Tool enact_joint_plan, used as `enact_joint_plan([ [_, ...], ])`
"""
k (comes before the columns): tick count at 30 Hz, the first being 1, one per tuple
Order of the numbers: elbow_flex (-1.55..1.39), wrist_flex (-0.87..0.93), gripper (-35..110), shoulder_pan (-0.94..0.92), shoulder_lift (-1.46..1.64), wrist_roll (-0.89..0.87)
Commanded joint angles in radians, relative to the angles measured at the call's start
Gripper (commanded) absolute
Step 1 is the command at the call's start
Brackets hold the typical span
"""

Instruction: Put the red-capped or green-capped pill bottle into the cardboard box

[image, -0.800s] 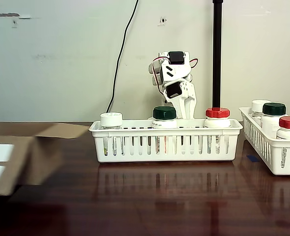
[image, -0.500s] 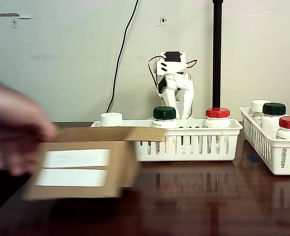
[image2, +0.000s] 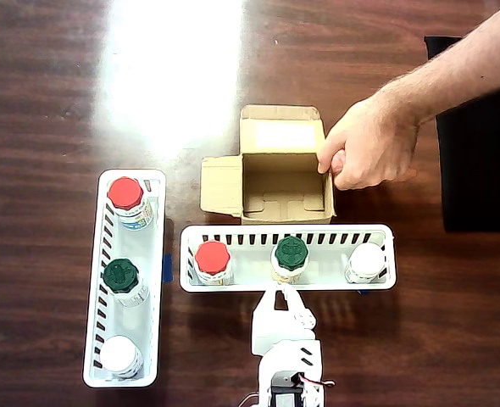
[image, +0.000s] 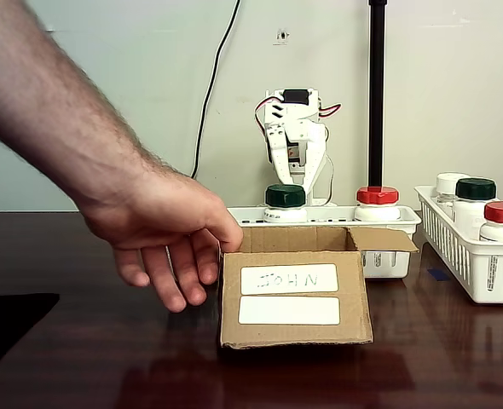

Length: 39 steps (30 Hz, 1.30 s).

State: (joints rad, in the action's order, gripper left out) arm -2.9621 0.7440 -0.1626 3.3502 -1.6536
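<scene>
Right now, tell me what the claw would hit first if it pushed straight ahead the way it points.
Probably the green-capped pill bottle in the white basket: the claw points at it from just outside the basket's near wall, though its height above that wall is unclear.

Brown cardboard box point(image: 294, 294), white labels; white baskets point(image2: 288, 287).

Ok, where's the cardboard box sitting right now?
In the overhead view the cardboard box stands open, right against the far side of the horizontal white basket, with a person's hand on its right edge.
</scene>
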Motion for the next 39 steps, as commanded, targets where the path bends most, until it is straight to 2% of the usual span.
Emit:
enact_joint_plan([
  [1, 0.063, 0.008, 1, -0.046, 0.086, 0.005],
  [7, 0.187, 0.121, 4, 0.006, 0.066, 0.018],
  [11, 0.299, 0.144, 21, 0.037, -0.057, 0.041],
  [15, 0.388, 0.095, 39, 0.054, -0.190, 0.066],
  [19, 0.439, -0.032, 54, 0.038, -0.368, 0.071],
  [23, 0.431, -0.268, 60, 0.014, -0.569, 0.077],
  [30, 0.354, -0.538, 61, 0.054, -0.741, 0.118],
  [39, 0.253, -0.706, 61, 0.040, -0.818, 0.081],
])
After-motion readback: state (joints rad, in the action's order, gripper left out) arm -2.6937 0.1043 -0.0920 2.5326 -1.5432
